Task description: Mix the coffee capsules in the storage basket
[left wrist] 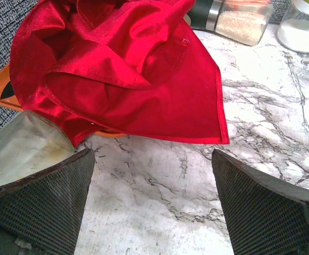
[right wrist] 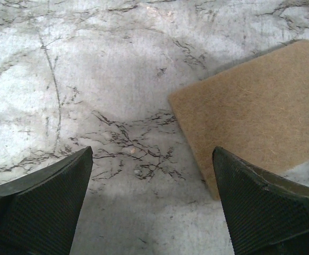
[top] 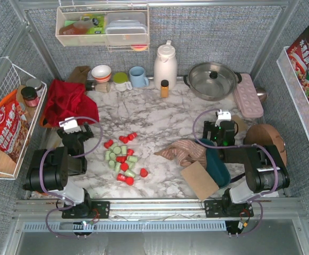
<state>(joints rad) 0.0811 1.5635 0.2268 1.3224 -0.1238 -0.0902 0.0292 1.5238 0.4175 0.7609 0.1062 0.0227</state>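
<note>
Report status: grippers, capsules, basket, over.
Left gripper open, empty, near red cloth. Right gripper open, empty, beside brown pad. Coffee capsules scattered on table, outside storage basket. Striped cloth and pad lie between.

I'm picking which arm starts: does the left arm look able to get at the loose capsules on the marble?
Probably yes: the coffee capsules lie on bare marble just right of the left gripper, jaws open, nothing standing between.

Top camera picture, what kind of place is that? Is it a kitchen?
Probably a pretend kitchen counter built for robots: a marble-look tabletop, a steel pot, a white jug and a blue mug, with grey walls around.
</note>
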